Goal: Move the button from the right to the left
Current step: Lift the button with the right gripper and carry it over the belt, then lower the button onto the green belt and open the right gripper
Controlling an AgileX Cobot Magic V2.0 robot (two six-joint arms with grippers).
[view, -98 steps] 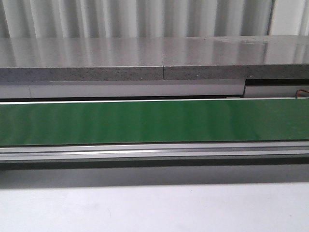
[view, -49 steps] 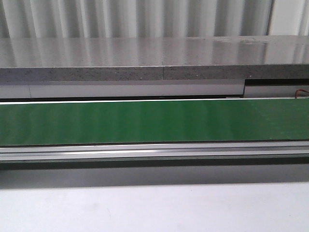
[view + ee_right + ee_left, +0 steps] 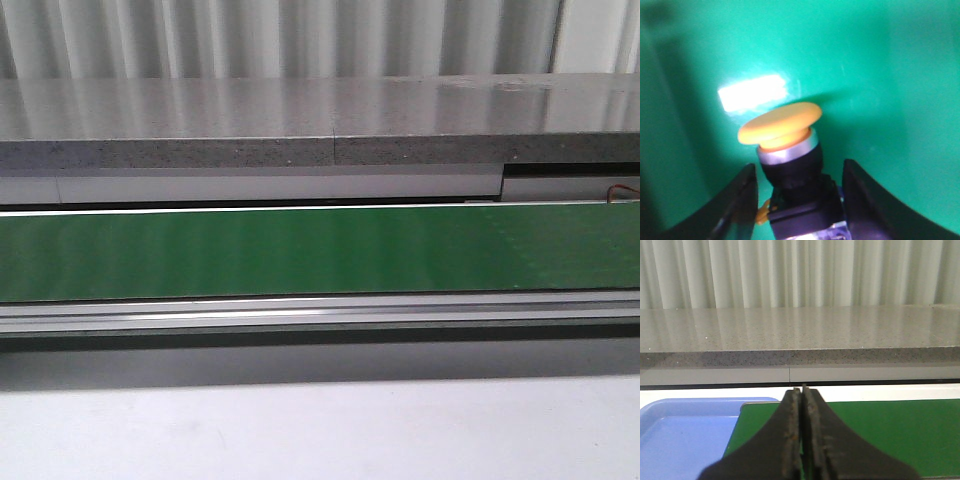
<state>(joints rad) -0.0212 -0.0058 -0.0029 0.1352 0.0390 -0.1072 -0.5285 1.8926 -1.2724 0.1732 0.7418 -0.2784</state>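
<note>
Between the right fingers: the button (image 3: 790, 165) sits in the gap of the right hand (image 3: 797, 200), over the green belt (image 3: 875, 75)
Button axis: long axis runs from the blue-grey rear block, deep in the hand, out through the black body to the orange-yellow cap, which points away from the wrist and tilts a little to one side
Right hand state: closed on the button; one dark finger (image 3: 737, 205) stands on each flank of the button with green showing between finger and body (just where the pads touch the button I cannot tell, the lower edge of the view cuts it off)
Judgement on the grip: the fingers straddle the body across its axis, so the squeeze looks enough to hold it
Left hand state: the left hand (image 3: 802, 390) is clenched on nothing, fingers pressed together, held above the belt's left end
Nearer arm: the right, by far; the left is well apart from the button
Goal side: a blue tray (image 3: 685, 435) lies just beside the left end of the belt, near the left hand
Front view: only bare belt (image 3: 320, 250) and the grey desk (image 3: 300, 430); neither hand nor the button shows
</note>
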